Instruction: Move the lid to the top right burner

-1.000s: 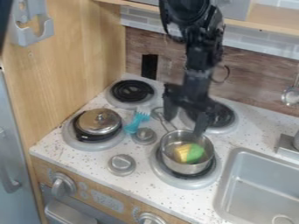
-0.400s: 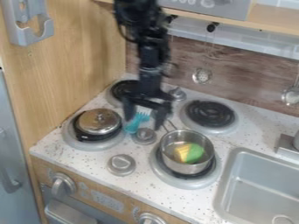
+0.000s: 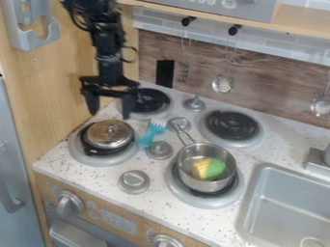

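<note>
My gripper (image 3: 109, 112) hangs above the left side of the stove, open, with nothing between its fingers. Below it, the shiny metal lid (image 3: 109, 133) with a small knob on top rests on the front left burner (image 3: 78, 152); a dark rim shows under the lid. The top right burner (image 3: 230, 125) has a black coil and nothing on it.
A metal pot (image 3: 205, 168) with yellow and green food stands on the front right burner, its handle angled back left. A blue fork (image 3: 151, 132) lies right of the lid. Knobs line the middle; the sink (image 3: 290, 207) is at right, a wooden wall (image 3: 58, 87) at left.
The gripper has moved left across the stove, from above the pot and top right burner to above the lid, uncovering that burner. The lid, pot and fork stayed put.
</note>
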Robot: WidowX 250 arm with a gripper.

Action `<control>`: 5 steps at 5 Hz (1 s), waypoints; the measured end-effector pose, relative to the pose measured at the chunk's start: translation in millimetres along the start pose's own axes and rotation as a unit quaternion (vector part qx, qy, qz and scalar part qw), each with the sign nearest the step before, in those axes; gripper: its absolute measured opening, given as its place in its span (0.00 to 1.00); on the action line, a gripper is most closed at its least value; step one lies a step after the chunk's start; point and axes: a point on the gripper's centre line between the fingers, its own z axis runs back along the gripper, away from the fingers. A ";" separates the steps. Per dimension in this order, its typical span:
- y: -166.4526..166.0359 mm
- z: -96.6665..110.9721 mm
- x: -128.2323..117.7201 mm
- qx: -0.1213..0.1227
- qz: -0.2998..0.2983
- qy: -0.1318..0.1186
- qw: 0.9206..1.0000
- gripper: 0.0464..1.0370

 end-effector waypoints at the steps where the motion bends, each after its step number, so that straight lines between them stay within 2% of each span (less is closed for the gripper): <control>1: 5.4 -2.3 12.7 0.013 0.005 -0.012 1.000 0.96; 3: 9.3 -33.0 22.9 0.021 0.008 0.016 1.000 0.96; 4: 10.7 -51.0 24.7 0.023 0.006 0.040 0.999 0.96; 5: 10.7 -54.9 29.2 0.026 0.003 0.043 0.999 0.91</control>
